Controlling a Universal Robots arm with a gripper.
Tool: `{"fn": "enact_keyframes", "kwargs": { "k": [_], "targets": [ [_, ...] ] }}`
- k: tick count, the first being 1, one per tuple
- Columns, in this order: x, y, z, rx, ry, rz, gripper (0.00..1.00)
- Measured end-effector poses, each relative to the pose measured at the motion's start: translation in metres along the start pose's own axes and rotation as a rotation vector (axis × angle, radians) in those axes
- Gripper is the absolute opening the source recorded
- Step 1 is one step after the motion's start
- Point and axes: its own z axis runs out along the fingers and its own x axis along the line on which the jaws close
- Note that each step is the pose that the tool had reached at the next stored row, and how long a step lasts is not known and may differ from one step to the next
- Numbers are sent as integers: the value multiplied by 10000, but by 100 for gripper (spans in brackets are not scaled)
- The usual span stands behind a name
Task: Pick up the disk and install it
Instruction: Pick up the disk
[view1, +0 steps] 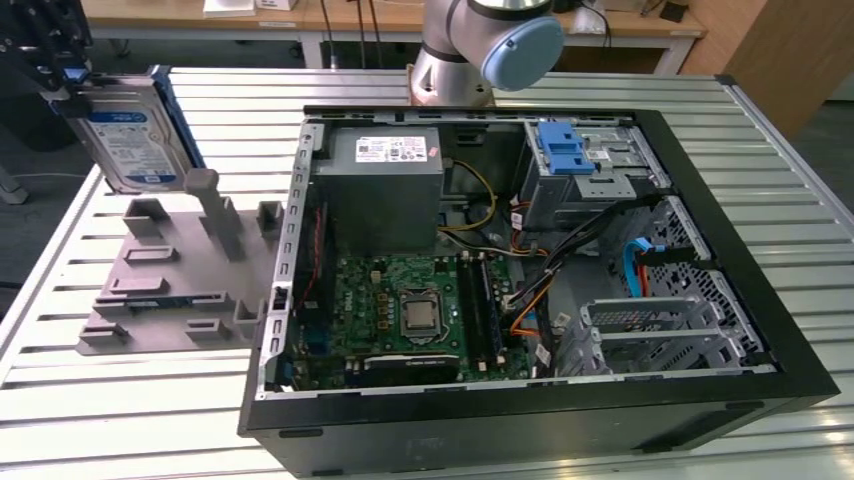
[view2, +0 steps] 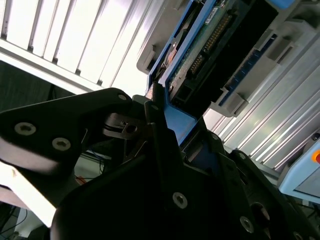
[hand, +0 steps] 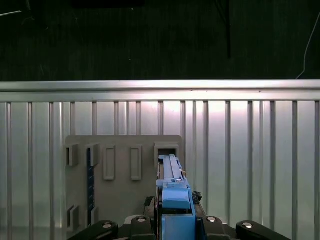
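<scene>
Disk: I've got the disk (view1: 127, 140) up at the exterior view's left, standing on edge with the label facing the camera. It's well apart from the case.
Pincer: the gripper (view1: 67, 80) is clamped on the disk's top end. In the second wrist view the black fingers (view2: 157, 125) squeeze a blue side rail, with the disk's (view2: 200, 45) circuit-board side showing.
Under the disk: there's a grey fixture plate (view1: 160, 290) with slots and posts. The first wrist view looks straight down the disk's (hand: 172, 185) edge onto the plate (hand: 120, 185).
Tight spot: the disk's lower corner sits just beside the tall grey post (view1: 203, 200). I can't tell if they touch.
Open room: bare slatted table (view1: 120, 410) lies around the fixture, and the table edge runs close behind the disk.
Obstacle edge: the open computer case (view1: 534, 410) has a black rim, and its side wall stands just beside the fixture.
Inside the case: the grey power supply (view1: 387, 170) is nearest the fixture side. A drive cage with a blue latch (view1: 567, 150) is at the far corner, and a metal bay (view1: 654, 325) is nearer the front. Loose cables (view1: 587, 250) run between them.
Arm pose: the arm's base (view1: 487, 45) stands behind the case. The wrist end reaches out over the fixture with the tool pointing down.
</scene>
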Motion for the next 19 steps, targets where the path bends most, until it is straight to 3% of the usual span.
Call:
{"fn": "enact_keyframes", "kwargs": {
  "k": [19],
  "targets": [
    [-5, -2, -173, 1, 0, 0, 36]
  ]
}}
